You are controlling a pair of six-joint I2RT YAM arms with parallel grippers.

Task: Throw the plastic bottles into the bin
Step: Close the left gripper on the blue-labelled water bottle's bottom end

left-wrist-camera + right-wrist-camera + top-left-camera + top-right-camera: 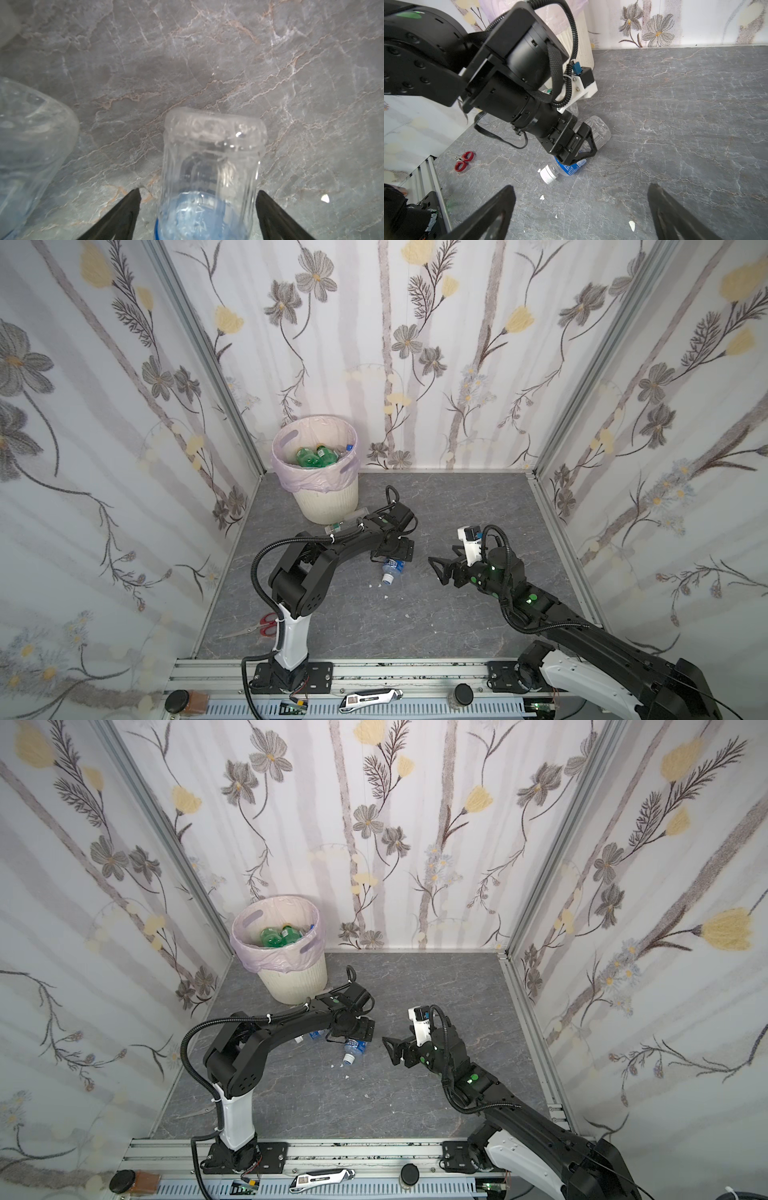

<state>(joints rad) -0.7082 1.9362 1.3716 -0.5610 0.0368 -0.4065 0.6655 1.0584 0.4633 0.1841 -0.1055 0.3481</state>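
Straddling a clear blue-labelled bottle [392,568] that lies on the table [457,614], the left end effector [197,191] is seen with its fingers apart and a gap on either side, so nothing is gripped. The right end effector [581,187] is held wide apart and empty nearby. The pick-up is judged in hand: closure on the body is called for, then carriage to the bin [328,506], where green bottles [309,458] are seen.

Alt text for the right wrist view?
The black left gripper, jaws open, straddles a clear plastic bottle with blue label and white cap lying on the grey marbled tabletop. Red-handled scissors lie apart from it; the cream ribbed bin stands behind.
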